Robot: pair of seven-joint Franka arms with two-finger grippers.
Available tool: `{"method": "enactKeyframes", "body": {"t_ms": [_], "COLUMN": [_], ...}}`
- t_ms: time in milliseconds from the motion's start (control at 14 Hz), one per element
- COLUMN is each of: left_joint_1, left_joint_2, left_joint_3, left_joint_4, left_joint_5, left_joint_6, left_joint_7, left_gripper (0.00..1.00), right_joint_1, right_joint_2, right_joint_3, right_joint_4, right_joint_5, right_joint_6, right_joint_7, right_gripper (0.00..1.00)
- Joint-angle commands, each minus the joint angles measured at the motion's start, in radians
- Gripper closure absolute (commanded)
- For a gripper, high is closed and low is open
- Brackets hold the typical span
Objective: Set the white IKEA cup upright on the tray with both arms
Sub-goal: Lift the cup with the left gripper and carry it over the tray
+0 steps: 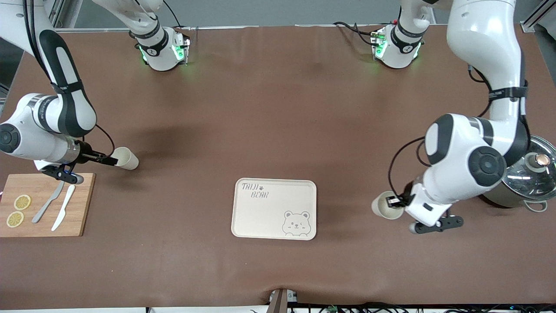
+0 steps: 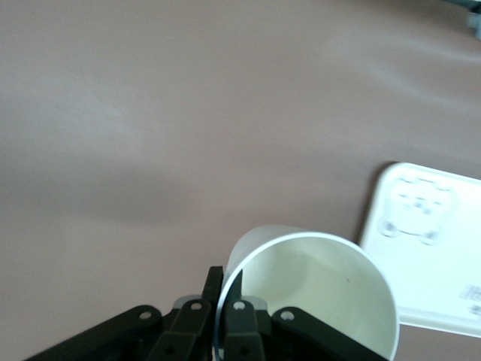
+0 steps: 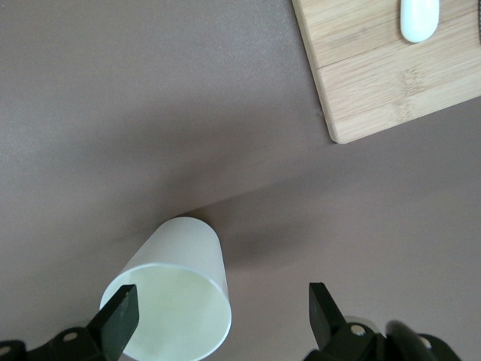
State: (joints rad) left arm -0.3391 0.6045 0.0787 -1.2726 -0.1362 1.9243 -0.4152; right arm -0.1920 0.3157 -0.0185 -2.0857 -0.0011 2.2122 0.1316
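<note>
The tray [image 1: 274, 208] is seen flat at mid-table, toward the front camera, nothing on it. Two white cups are in play. One cup [image 1: 386, 205], upright at the left arm's end, is pinched at its rim by the left gripper [image 1: 394, 201], fingers nearly closed on the wall. The other cup [image 1: 125, 158] stands upright at the right arm's end, with the right gripper [image 1: 108, 160] spread wide at its mouth, not seen clamping. A cutting board [image 1: 78, 204] with lemon slices [image 1: 22, 202] and knives [image 1: 63, 213] sits nearby; a lidded pot [image 1: 527, 182] is beside the left arm.
</note>
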Motion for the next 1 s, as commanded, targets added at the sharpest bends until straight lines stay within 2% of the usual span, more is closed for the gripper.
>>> {"method": "enactKeyframes", "body": {"t_ms": [0,214,285,570,784,926], "left_joint_1": [-0.093,-0.197,-0.222,-0.268,-0.288,-0.290], "left_joint_2": [0.008,0.052,0.067,0.106,0.156,0.178], "left_joint_3": [0.012,0.024,0.024,0.026,0.026,0.026], "left_joint_4": [0.042,0.100,0.122,0.125,0.128,0.130], "left_joint_5": [0.010,0.012,0.010,0.010,0.010,0.010], "left_joint_6": [-0.036,-0.021,-0.004,0.094,0.169,0.212], "left_joint_7": [-0.130,-0.261,-0.289,-0.320,-0.321,-0.321], "left_gripper": [1.00,1.00,1.00,1.00,1.00,1.00], "right_joint_1": [-0.023,-0.023,-0.023,-0.021,-0.020,-0.020], "right_joint_2": [-0.032,-0.032,-0.030,-0.032,-0.032,-0.032], "right_joint_3": [0.019,0.019,0.019,0.020,0.020,0.020], "right_joint_4": [-0.051,-0.056,-0.057,-0.071,-0.122,-0.125], "right_joint_5": [0.004,0.004,0.004,0.004,0.004,0.004], "right_joint_6": [0.034,0.037,0.037,0.038,0.136,0.142], "right_joint_7": [-0.014,-0.014,-0.014,-0.014,-0.014,-0.014], "right_gripper": [0.00,0.00,0.03,0.05,0.07,0.15]}}
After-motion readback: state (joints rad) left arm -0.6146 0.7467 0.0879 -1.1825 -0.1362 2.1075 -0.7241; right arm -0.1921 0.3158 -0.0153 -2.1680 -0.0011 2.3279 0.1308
